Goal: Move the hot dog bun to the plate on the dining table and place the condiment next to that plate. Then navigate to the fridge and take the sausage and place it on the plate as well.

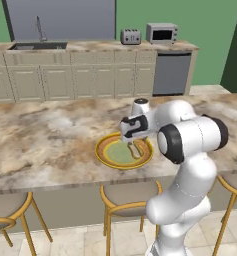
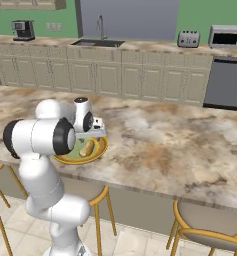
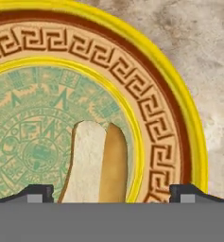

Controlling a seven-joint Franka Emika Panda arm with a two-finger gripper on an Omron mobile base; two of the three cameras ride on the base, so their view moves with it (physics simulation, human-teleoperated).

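where the arm hides part of the plate (image 1: 106,155), hot dog bun (image 3: 97,163) cut off below, tool (image 3: 111,191) spread apart above it

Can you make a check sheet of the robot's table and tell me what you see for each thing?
Surface: dining table, marbled beige-brown stone.
Job's things: hot dog bun lies on the plate, on its green centre. Condiment and sausage: nothing seen.
Clutter: nothing seen on the table.
Grippers: gripper open, just above the bun, fingertips apart on either side of it.
Cables: nothing seen.
Surroundings: yellow-framed stools at the table; back counter with sink, toaster, microwave, coffee machine; dishwasher.
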